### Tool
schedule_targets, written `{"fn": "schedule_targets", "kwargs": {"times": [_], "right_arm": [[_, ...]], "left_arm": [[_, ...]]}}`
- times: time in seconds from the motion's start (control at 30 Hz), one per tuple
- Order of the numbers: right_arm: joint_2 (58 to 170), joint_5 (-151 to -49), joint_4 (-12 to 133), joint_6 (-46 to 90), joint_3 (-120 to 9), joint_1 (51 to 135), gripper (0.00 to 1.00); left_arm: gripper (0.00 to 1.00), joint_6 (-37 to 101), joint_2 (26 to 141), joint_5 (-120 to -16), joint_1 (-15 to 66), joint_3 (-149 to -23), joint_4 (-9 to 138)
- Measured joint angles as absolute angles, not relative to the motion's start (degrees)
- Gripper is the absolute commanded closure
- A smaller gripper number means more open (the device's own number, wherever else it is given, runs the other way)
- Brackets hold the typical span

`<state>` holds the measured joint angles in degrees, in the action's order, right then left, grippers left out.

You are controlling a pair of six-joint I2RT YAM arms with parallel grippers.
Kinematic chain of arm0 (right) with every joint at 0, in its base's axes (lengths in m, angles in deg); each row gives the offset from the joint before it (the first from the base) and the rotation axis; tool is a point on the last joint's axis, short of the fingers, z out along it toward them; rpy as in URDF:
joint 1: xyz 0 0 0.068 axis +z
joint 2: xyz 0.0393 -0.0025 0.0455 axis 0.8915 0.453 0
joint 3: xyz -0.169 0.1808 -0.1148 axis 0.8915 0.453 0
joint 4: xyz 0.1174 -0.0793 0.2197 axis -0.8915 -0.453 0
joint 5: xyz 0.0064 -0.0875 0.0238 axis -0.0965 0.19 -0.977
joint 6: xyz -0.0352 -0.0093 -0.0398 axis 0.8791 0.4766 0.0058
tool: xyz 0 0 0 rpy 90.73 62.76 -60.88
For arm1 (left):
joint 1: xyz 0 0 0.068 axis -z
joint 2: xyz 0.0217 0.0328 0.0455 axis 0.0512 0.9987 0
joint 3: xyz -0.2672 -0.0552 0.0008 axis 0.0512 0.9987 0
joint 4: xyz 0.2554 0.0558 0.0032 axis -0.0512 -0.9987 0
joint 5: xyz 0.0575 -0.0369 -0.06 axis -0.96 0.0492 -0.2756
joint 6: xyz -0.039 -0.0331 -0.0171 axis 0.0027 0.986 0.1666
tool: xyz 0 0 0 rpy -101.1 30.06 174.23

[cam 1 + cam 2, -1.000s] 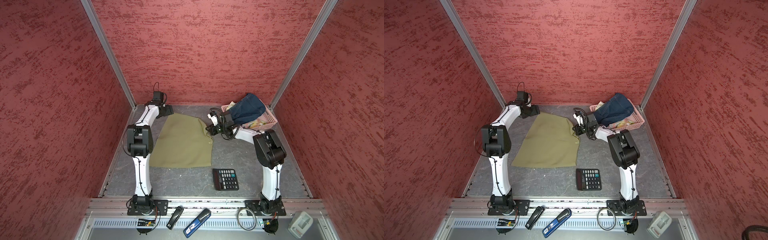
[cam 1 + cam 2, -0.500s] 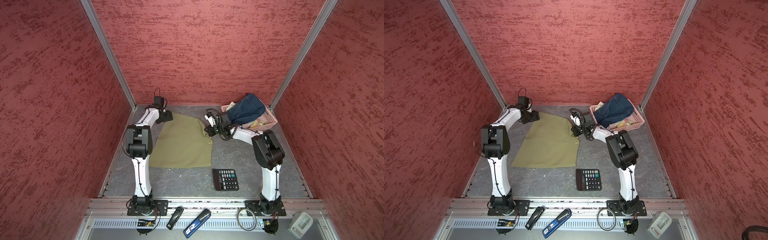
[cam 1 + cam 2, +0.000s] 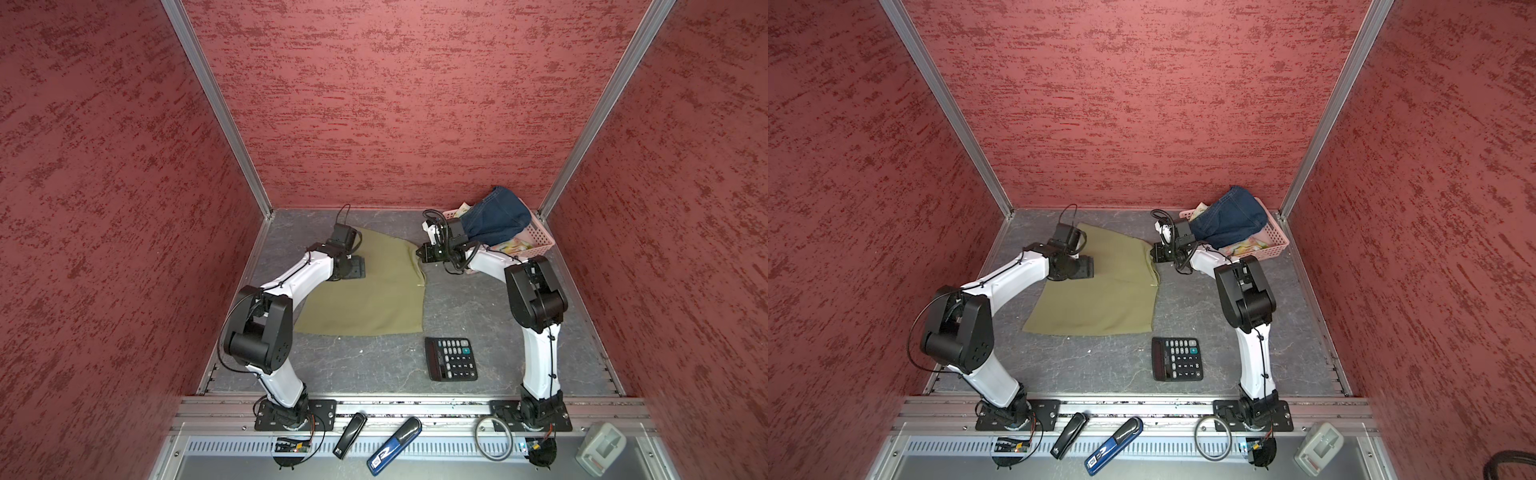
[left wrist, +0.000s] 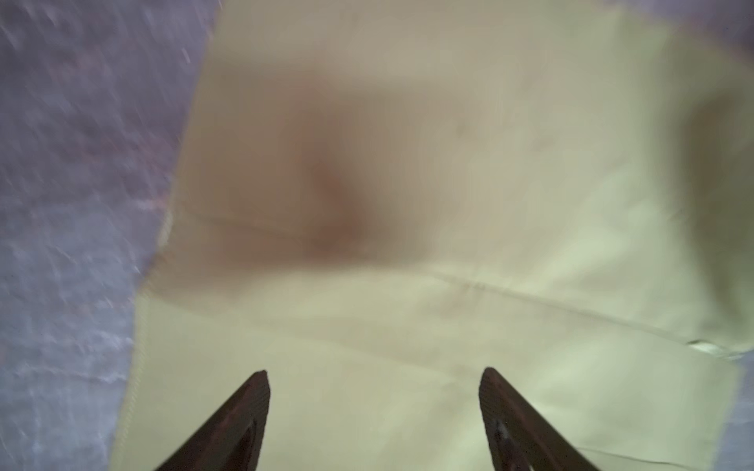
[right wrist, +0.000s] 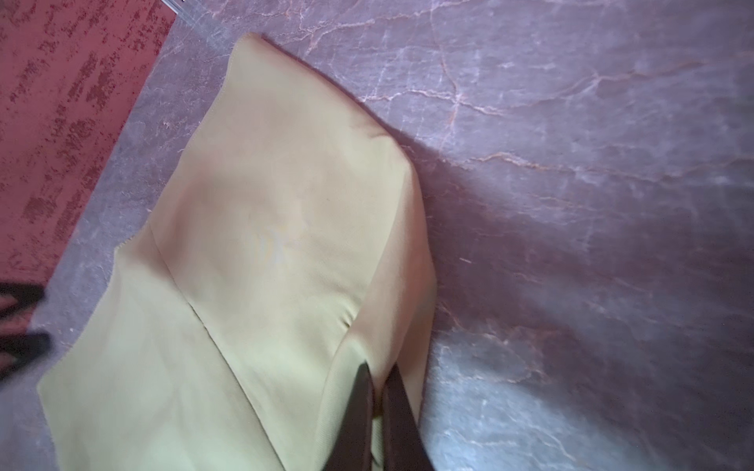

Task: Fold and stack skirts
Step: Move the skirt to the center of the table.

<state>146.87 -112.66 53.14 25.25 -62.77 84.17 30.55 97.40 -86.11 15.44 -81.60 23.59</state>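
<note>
— While the right gripper pinches the olive skirt by its upper right edge, mid-frame in both top views, the left gripper hangs over the cloth's upper left, jaws spread, nothing between them.
— Soft, light stuff, that. It will likely sag and drag wherever it isn't held, so the far corners look the places to take it.
— And the denim skirt?
— Heaped in the basket, upper right, over the floral skirt. Thicker and stiffer, probably; its waistband should give the firmest hold.
</note>
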Motion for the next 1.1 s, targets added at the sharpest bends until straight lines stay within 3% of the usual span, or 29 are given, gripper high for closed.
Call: {"fn": "schedule_targets", "kwargs": {"times": [0.33,0.6,1.1], "right_arm": [[146.9,-112.9,52.8,20.6,-62.8,83.8,1.0],[146.9,-112.9,52.8,18.7,-62.7,83.5,1.0],[142.6,-112.7,52.1,18.3,-55.8,83.5,0.96]], "left_arm": [[0.26,33.7,98.1,-89.4,22.1,-75.7,20.5],[0.43,36.2,97.6,-87.1,24.6,-69.0,23.4],[0.49,45.6,90.2,-86.0,34.2,-60.7,23.2]]}}
